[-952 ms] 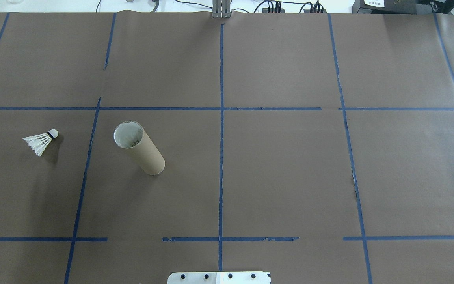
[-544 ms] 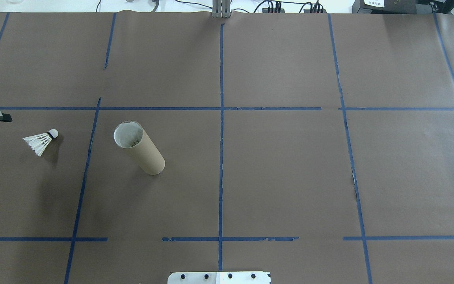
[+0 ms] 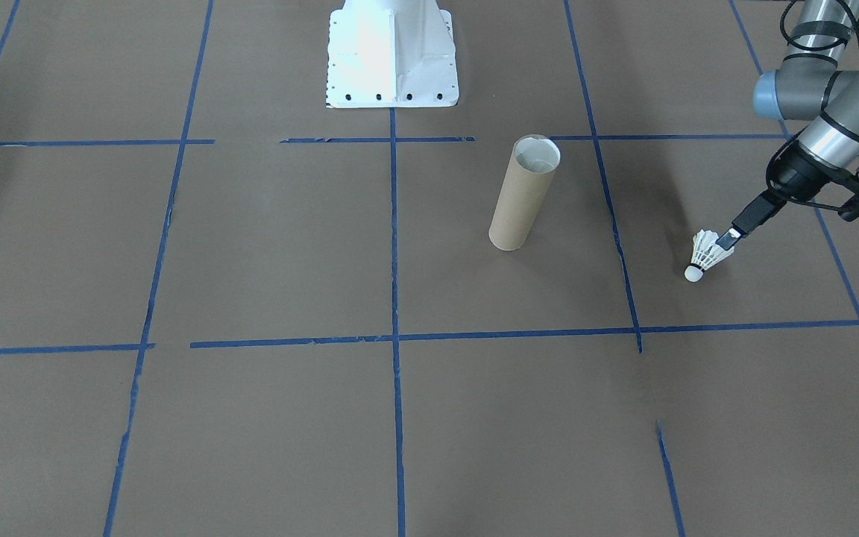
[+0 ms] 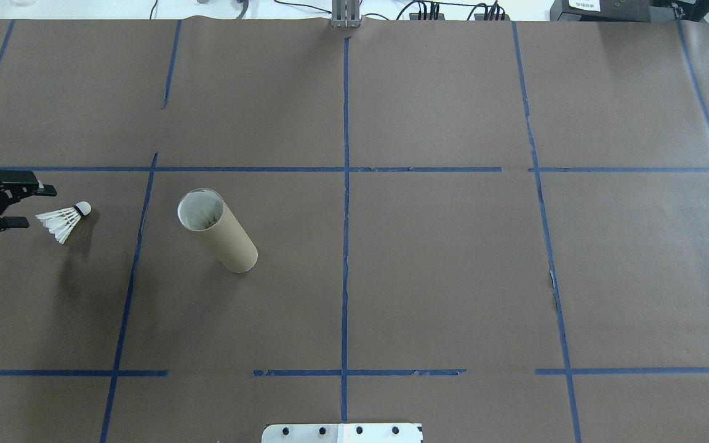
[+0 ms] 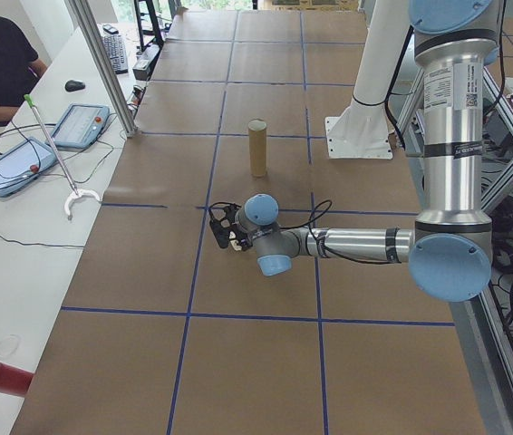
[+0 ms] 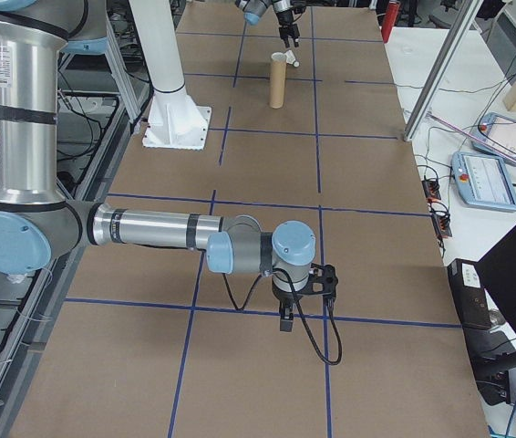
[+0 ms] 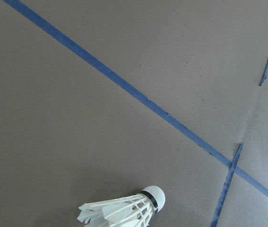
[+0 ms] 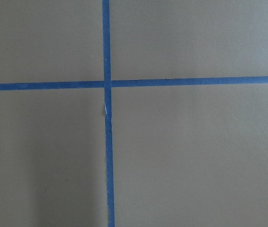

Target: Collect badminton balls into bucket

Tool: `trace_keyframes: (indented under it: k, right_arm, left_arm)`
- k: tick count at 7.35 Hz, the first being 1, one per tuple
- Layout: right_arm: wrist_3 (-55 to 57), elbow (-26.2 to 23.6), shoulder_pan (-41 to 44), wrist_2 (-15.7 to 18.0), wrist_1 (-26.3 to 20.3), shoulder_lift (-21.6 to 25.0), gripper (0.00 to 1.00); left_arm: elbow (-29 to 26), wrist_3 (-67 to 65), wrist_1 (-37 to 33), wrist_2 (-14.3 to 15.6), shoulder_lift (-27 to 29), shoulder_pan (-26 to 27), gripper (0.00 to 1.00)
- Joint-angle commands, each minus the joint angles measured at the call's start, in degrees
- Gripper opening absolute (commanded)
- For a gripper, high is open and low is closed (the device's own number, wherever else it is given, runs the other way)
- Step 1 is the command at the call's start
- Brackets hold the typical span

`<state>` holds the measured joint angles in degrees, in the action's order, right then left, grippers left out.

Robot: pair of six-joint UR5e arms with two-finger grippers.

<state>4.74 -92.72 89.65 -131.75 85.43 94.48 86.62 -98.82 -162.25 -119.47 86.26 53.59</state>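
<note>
Brown paper table (image 4: pixel 428 277), blue tape grid. My left gripper (image 4: pixel 29 206) spread wide, just left of the shuttlecock (image 4: pixel 63 219) lying on its side. Bucket (image 4: pixel 217 231) upright, to its right. Approach step; next, straddle the feathers and close. Right gripper's state: cannot tell.

Our left gripper (image 4: pixel 33 206) hangs low at the table's left edge, fingers spread apart, forearm stretched out level. Our right gripper (image 6: pixel 285 321) points straight down; we cannot tell its jaw state.
</note>
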Motion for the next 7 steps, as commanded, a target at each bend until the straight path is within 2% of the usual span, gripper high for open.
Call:
trace_keyframes:
  k: [1,2,5,6,7]
  right_arm:
    - [0.00,0.00,0.00,0.00,0.00,0.00,1.00]
    - [0.00,0.00,0.00,0.00,0.00,0.00,1.00]
    - [0.00,0.00,0.00,0.00,0.09,0.00,1.00]
    - [0.00,0.00,0.00,0.00,0.00,0.00,1.00]
    - [0.00,0.00,0.00,0.00,0.00,0.00,1.00]
  left_arm:
    - [-2.32,-1.20,-0.17,0.91,1.62,-1.21,1.00]
    - [-2.94,-1.11,-0.17,1.17,1.71,-1.21,0.98]
    - [-2.95,-0.59,-0.26,1.00,1.63,-1.38,0.82]
    - [-2.95,-0.50,-0.35,0.82,1.54,-1.38,0.69]
    - [-2.95,-0.50,-1.04,0.82,1.19,-1.38,0.52]
